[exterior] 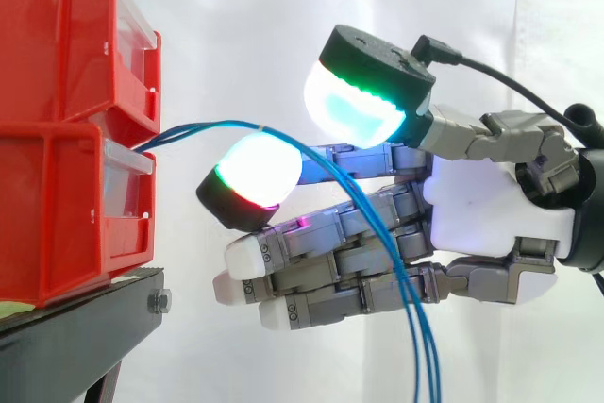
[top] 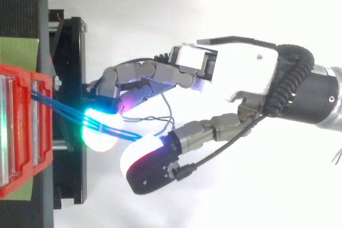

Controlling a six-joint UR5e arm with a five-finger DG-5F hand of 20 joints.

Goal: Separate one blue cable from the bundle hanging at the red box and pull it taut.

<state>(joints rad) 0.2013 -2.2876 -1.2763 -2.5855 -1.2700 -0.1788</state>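
A bundle of thin blue cables comes out between the two stacked red bins, arcs to the right and hangs down in front of my hand. In the top view the cables run from the red bin to my hand. My hand reaches in from the right with its fingers pointing at the bins. The strands pass over one raised fingertip and under the thumb pad, which stand apart. The other fingers lie straight below. Nothing is pinched.
The bins rest on a black stand at the left, a short gap from my fingertips. A green patch lies beside the bin in the top view. White curtain lies behind and below my hand.
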